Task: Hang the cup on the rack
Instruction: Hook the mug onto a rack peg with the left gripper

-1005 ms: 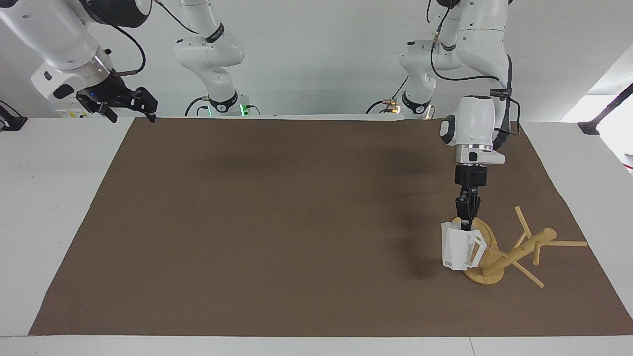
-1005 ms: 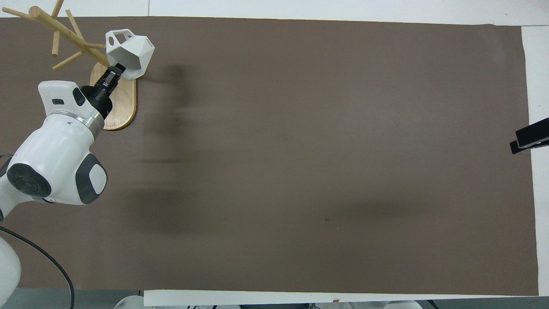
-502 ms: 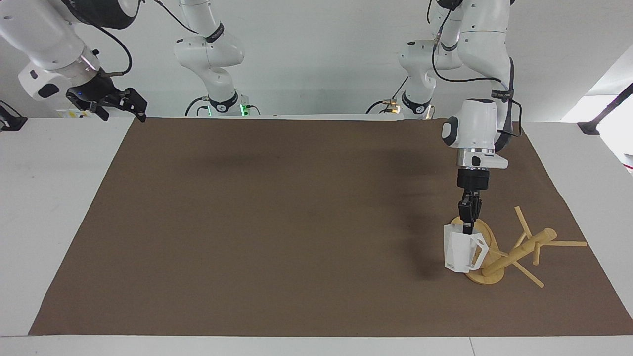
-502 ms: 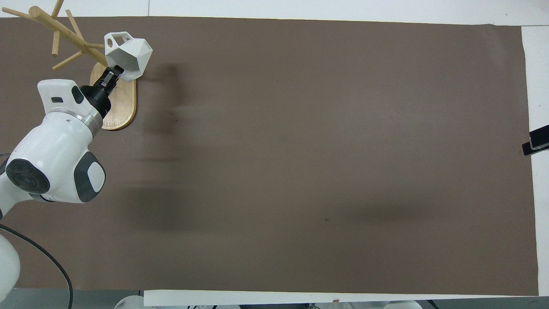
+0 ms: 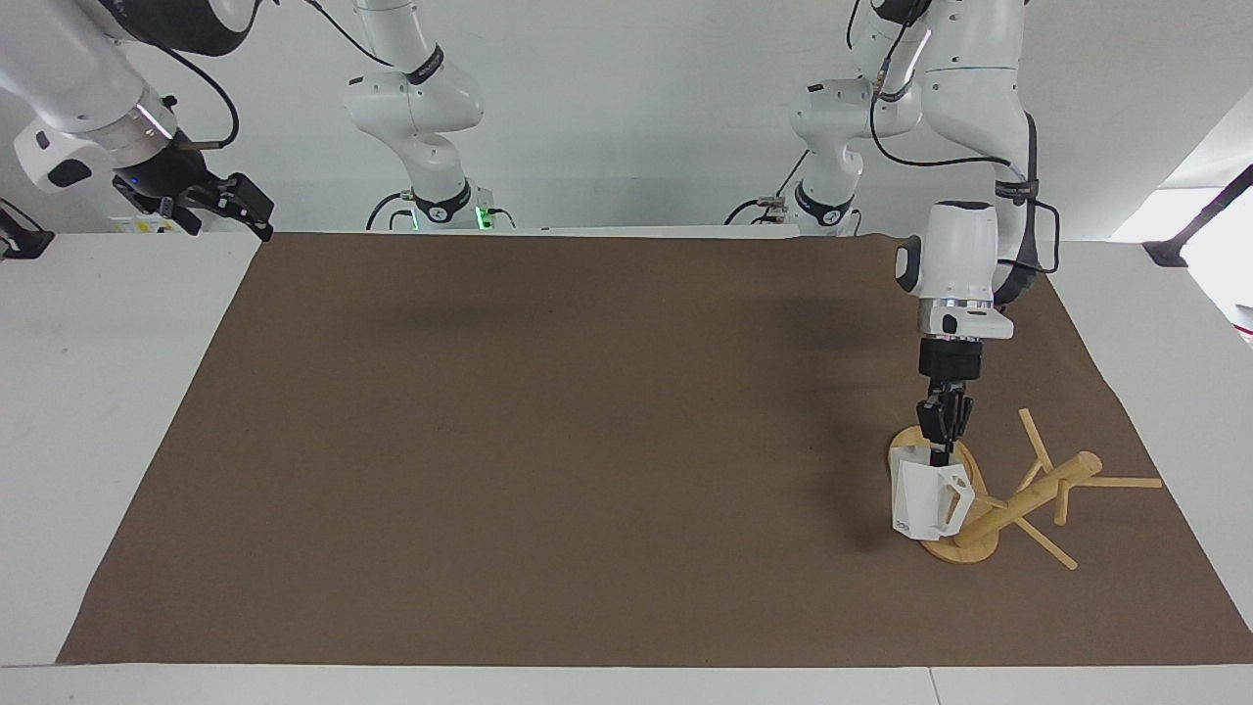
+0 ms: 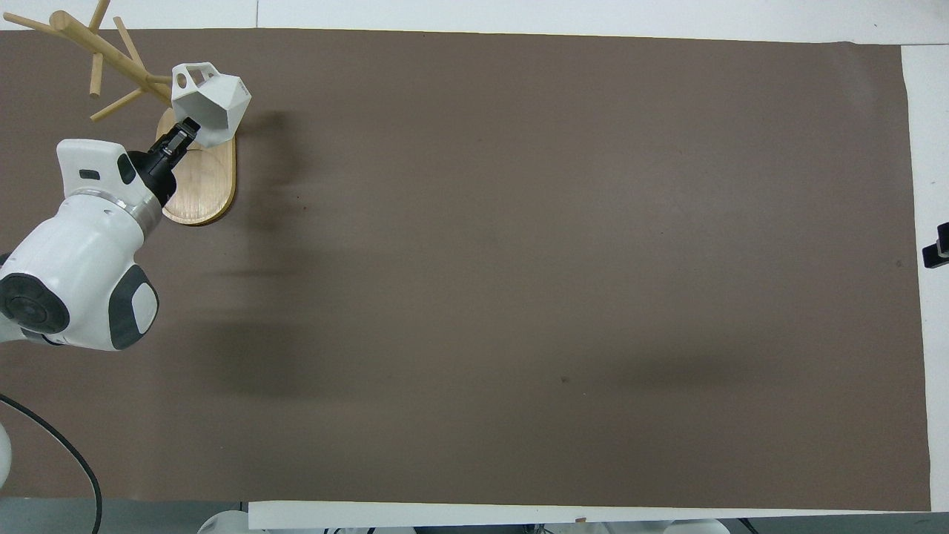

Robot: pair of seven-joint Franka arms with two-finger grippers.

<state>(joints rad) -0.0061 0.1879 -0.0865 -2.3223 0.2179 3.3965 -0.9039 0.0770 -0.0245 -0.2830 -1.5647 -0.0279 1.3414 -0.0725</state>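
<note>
Left gripper [image 5: 941,453]: we see its fingers closed on the rim of the cup [image 5: 925,499], holding the cup clear of the mat [image 5: 548,450] over the rack's base.
Cup position: it hangs upright just beside the rack [image 5: 1018,499], at the left arm's end of the table, its boxy handle turned toward the post.
Rack: it stands on an oval base [image 6: 199,189] with its post [image 5: 1028,497] and several thin pegs above.
Change over the last second: we note that the cup has travelled sideways toward the post; its handle, a moment ago already over the tip of a lower peg, now overlaps more of it [image 6: 159,78] in both views.
Meaning for the task: we judge the threading of handle onto peg to be under way, with release soon due.
Right gripper [image 5: 220,196]: it has drawn back above the table's edge at the right arm's end, where that arm waits; its fingers appear spread, holding nothing.
Hidden or unclear: we cannot tell whether the peg actually passes through the handle opening or merely lies in line with it. The overhead view cuts off the rack's topmost pegs and shows only a dark tip of the right gripper.
</note>
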